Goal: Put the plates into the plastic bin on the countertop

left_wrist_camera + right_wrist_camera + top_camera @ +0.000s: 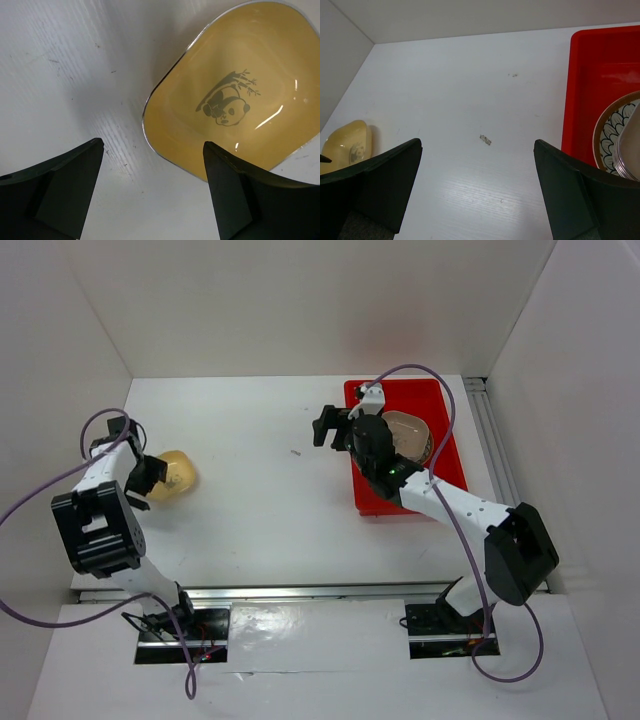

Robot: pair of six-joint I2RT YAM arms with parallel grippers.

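Note:
A yellow rounded-square dish (pixel 175 473) with a dark panda motif lies on the white countertop (pixel 270 470) at the left. My left gripper (pixel 148 486) is open right at its near-left edge. In the left wrist view the dish (pixel 235 95) fills the upper right and the open gripper (pixel 152 145) has its right finger over the dish's rim. The red plastic bin (pixel 400 395) stands at the back right and holds the round patterned plate (pixel 428 448) with a stack of small dishes (pixel 405 432) on it. My right gripper (pixel 318 427) is open and empty, just left of the bin.
White walls close in the table on three sides. The right wrist view shows the open gripper (pixel 477 145) over bare table, the bin wall (pixel 580 100), the patterned plate (pixel 607 130), the stack's edge (pixel 627 155) and the far yellow dish (pixel 347 145). A metal rail (pixel 495 455) runs right of the bin.

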